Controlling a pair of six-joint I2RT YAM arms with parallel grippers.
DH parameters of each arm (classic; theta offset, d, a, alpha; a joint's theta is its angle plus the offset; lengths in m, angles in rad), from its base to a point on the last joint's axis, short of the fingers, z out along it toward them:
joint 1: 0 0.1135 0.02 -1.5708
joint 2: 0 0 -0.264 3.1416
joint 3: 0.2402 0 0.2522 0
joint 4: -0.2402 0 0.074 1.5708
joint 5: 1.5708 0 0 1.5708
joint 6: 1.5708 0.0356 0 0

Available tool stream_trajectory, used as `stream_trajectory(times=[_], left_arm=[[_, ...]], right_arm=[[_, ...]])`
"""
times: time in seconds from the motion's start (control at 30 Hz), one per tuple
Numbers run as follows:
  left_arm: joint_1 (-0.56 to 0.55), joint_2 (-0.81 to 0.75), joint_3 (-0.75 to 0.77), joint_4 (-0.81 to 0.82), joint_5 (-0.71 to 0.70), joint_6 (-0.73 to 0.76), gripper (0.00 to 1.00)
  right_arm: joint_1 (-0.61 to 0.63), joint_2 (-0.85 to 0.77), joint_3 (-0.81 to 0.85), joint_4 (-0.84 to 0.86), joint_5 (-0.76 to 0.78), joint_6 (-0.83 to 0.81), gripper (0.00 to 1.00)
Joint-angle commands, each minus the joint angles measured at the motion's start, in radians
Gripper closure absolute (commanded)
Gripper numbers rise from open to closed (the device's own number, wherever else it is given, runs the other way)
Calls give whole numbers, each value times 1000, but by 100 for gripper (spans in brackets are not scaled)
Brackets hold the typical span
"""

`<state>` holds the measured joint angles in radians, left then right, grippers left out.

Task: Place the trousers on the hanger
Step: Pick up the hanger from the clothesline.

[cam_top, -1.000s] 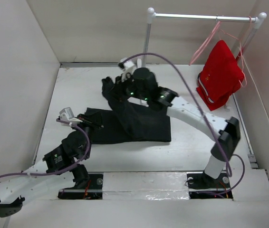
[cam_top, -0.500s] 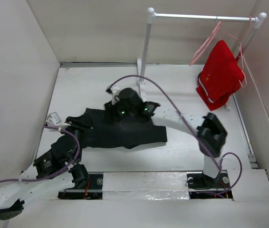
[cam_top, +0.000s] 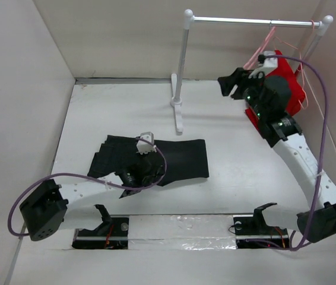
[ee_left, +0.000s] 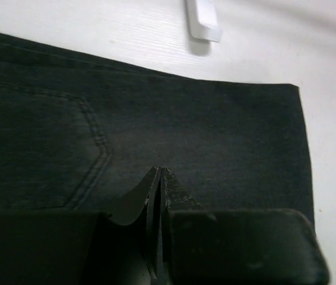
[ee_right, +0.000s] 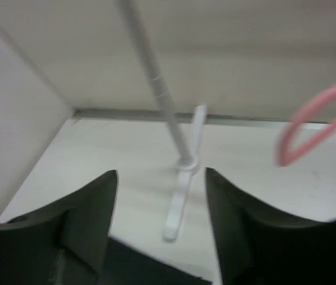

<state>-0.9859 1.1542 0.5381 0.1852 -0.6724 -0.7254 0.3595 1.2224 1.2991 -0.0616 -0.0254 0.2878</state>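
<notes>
The black trousers lie folded flat on the table, and they fill most of the left wrist view. My left gripper rests low over their middle. Its fingers are pressed together, shut, with no cloth showing between them. The pale-pink hanger hangs on the rail at the back right; its curved end shows in the right wrist view. My right gripper is up in the air just left of the hanger, open and empty.
A white clothes rail stands on a post with a foot just behind the trousers. A red garment hangs on another hanger at the rail's right end, behind my right arm. Walls close in on the left, back and right.
My right gripper left the trousers, rose and swung right to the rail, opening on the way. My left arm swept right over the trousers and its gripper shut. The trousers now lie flatter.
</notes>
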Motion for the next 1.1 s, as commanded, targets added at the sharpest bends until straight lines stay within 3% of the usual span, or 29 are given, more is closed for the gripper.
stream_trajectory(times=[0.0, 0.17, 0.3, 0.5, 0.97, 1.03, 1.07], left_arm=[[6, 33, 71, 183, 89, 78, 100], [6, 36, 57, 218, 132, 110, 100], [6, -2, 13, 241, 163, 101, 100], [6, -51, -35, 231, 157, 90, 100], [6, -54, -32, 251, 181, 87, 100], [6, -50, -32, 253, 174, 87, 100], [6, -50, -33, 261, 174, 84, 100]], right_arm=[[-129, 17, 107, -79, 154, -56, 26], [-209, 205, 345, -205, 160, -72, 23], [-252, 296, 451, -237, 156, -62, 19], [-280, 413, 555, -294, 120, -35, 23], [-310, 313, 391, -207, 94, -22, 74], [-310, 315, 402, -225, 78, -35, 76], [-310, 316, 408, -233, 79, -41, 81]])
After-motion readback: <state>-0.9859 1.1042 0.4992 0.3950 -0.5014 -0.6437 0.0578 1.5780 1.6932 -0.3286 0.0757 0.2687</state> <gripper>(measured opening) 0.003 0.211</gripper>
